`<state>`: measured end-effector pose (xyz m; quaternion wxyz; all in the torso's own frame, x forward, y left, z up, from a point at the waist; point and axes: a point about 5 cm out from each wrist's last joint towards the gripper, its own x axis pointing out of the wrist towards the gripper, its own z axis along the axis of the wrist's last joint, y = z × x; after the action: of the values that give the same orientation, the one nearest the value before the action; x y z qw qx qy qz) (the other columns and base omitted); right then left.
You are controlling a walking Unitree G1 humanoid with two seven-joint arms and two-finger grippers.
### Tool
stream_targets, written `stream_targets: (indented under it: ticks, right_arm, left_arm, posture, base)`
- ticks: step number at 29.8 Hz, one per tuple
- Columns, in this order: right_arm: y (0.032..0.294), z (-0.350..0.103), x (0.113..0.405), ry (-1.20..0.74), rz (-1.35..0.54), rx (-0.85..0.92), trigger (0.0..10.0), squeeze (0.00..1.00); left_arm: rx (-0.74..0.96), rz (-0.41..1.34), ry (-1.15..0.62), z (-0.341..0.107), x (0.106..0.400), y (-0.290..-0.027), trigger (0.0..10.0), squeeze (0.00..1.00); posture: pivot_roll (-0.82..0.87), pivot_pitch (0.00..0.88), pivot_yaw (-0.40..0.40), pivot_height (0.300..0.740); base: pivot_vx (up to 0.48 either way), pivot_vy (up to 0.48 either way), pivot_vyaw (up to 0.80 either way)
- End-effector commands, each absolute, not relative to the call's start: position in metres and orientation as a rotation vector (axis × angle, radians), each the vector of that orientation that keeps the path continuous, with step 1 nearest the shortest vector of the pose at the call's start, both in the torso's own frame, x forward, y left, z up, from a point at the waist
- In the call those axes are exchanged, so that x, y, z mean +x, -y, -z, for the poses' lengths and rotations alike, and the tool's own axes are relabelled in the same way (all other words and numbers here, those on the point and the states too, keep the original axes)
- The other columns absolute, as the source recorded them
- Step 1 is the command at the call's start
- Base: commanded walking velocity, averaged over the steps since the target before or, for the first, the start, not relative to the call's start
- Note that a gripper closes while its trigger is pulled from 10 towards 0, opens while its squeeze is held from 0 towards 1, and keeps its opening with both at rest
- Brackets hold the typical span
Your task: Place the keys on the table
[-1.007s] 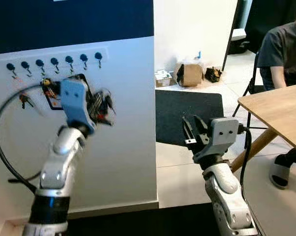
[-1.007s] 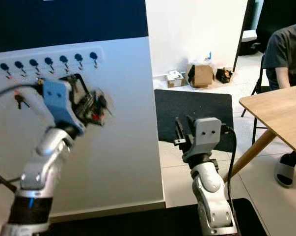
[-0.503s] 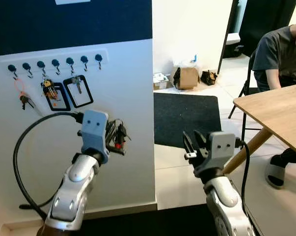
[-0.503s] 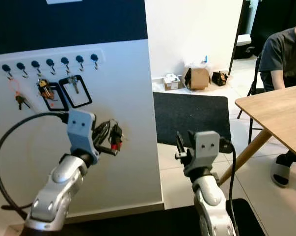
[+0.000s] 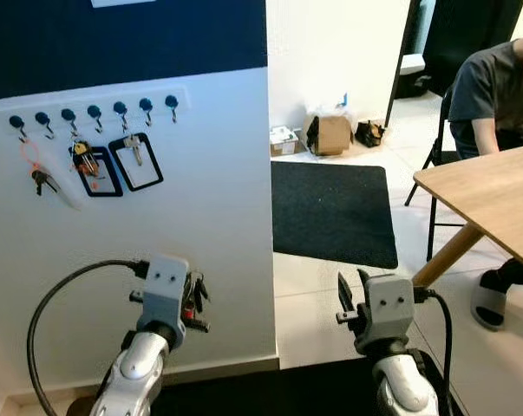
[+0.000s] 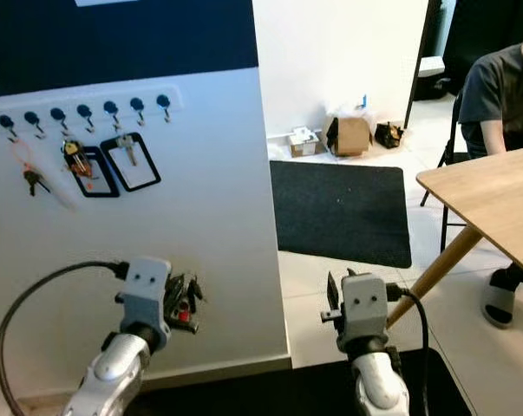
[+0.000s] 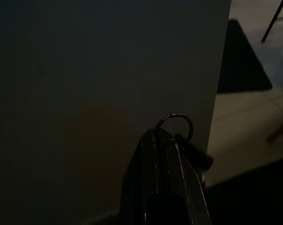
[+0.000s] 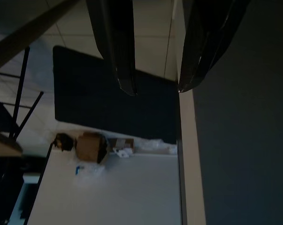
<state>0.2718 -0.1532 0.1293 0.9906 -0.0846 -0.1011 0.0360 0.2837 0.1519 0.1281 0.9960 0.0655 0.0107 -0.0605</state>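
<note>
The bunch of keys (image 6: 184, 305) with a red tag is pinched in my left gripper (image 5: 194, 302), held low in front of the white wall panel (image 5: 226, 225). In the left wrist view the black fingers (image 7: 167, 159) are pressed together with the key ring (image 7: 175, 123) sticking out past their tips. My right gripper (image 8: 155, 89) is open and holds nothing; it hangs low by the panel's right edge (image 5: 343, 296). The wooden table (image 5: 495, 195) stands at the right, well away from both grippers.
A row of hooks (image 5: 96, 113) on the panel carries other keys and two black-framed tags (image 5: 135, 160). A black mat (image 5: 330, 212) lies on the tiled floor ahead. A seated person (image 5: 491, 82) and a chair are behind the table; a cardboard box (image 5: 330, 134) sits by the far wall.
My left arm has dropped from the height of the hooks to low by the panel, still holding the keys. The right arm has sunk lower too.
</note>
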Motion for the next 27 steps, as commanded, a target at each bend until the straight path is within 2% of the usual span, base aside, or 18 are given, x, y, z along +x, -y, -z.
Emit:
stream_targets:
  ticks: [1, 27]
  right_arm:
    - [0.1501, -0.1213, 0.2678, 0.184, -0.078, -0.182, 10.0, 0.00]
    - [0.1482, -0.1148, 0.2699, 0.172, -0.076, -0.158, 10.0, 0.00]
  left_arm:
    - [0.153, 0.097, -0.027, -0.1208, 0.2816, -0.1546, 10.0, 0.00]
    - [0.177, 0.106, -0.016, -0.1178, 0.2827, -0.1506, 10.0, 0.00]
  posture:
    - [0.00, 0.161, 0.124, 0.740]
    - [0.00, 0.159, 0.122, 0.740]
  base:
    - [0.000, 0.000, 0.00]
    - [0.000, 0.000, 0.00]
